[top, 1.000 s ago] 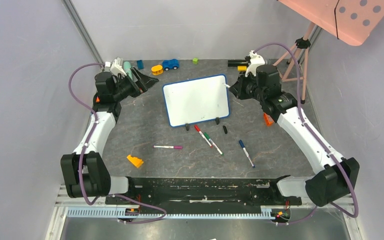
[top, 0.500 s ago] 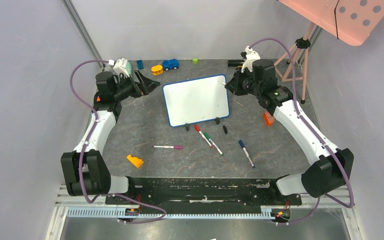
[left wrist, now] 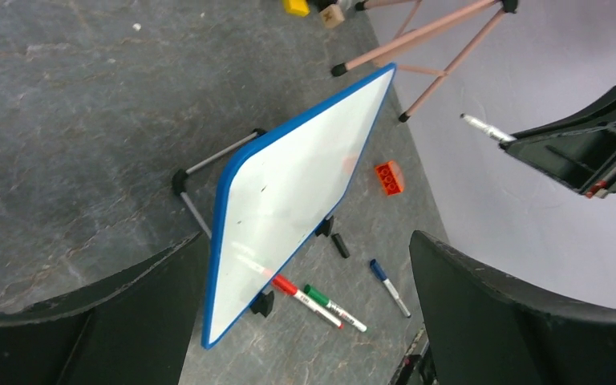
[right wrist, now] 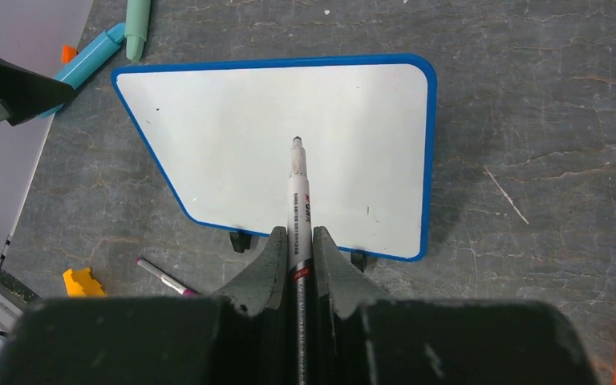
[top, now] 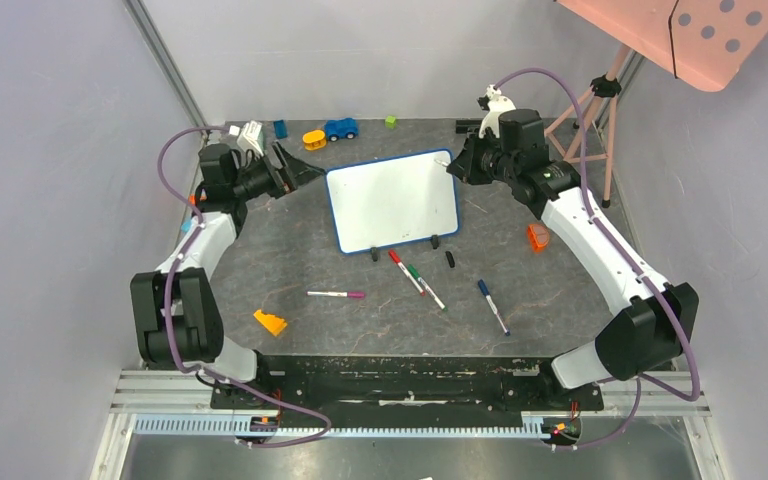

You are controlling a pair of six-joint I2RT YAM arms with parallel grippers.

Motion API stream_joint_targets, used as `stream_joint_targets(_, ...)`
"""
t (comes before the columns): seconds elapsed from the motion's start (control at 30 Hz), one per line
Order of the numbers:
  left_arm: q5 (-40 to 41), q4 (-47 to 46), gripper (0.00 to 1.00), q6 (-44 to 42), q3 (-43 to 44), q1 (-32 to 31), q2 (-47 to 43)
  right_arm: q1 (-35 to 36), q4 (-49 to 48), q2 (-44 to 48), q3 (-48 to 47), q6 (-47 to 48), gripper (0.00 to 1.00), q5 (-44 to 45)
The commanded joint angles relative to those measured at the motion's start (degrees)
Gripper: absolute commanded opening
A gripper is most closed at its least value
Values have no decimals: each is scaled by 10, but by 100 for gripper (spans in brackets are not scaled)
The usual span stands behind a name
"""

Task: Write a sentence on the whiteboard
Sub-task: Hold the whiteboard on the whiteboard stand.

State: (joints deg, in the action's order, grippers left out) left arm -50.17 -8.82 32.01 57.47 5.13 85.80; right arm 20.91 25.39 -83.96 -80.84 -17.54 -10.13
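Note:
The whiteboard (top: pixel 392 200) stands tilted on two black feet mid-table, blue-framed and blank; no sentence shows on it. It also shows in the left wrist view (left wrist: pixel 289 192) and the right wrist view (right wrist: pixel 208 144). My right gripper (top: pixel 457 165) is at the board's far right corner, shut on an uncapped marker (right wrist: pixel 298 192). The marker's tip points at the board's middle; I cannot tell whether it touches. My left gripper (top: pixel 295 168) is open and empty, just left of the board's far left corner, with the board seen between its fingers (left wrist: pixel 88 321).
In front of the board lie a red marker (top: pixel 405 270), a green marker (top: pixel 425 287), a blue marker (top: pixel 493 306), a pink marker (top: pixel 336 294) and a black cap (top: pixel 450 259). An orange brick (top: pixel 537 237) is at the right. A toy car (top: pixel 340 128) is at the back.
My right gripper has moved back and slightly left with the marker, up to the board's far right corner. My left gripper has shifted a little right toward the board.

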Motion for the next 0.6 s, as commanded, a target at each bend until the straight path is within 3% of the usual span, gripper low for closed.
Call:
stream_joint_targets(0.0, -37, -135, 100, 96, 0, 2, 15, 3, -7, 14, -20, 1, 0, 7)
stream_joint_targets(0.17, -95, -291, 100, 169, -2, 4, 69, 4, -16, 21, -5, 6, 0, 13)
stream_joint_targets(0.4, -90, -359, 100, 201, -22, 9, 86, 14, -37, -1, -17, -5, 0, -13)
stream_joint_targets(0.57, -100, -385, 100, 168, -48, 10, 105, 20, -78, 18, 19, 10, 0, -11)
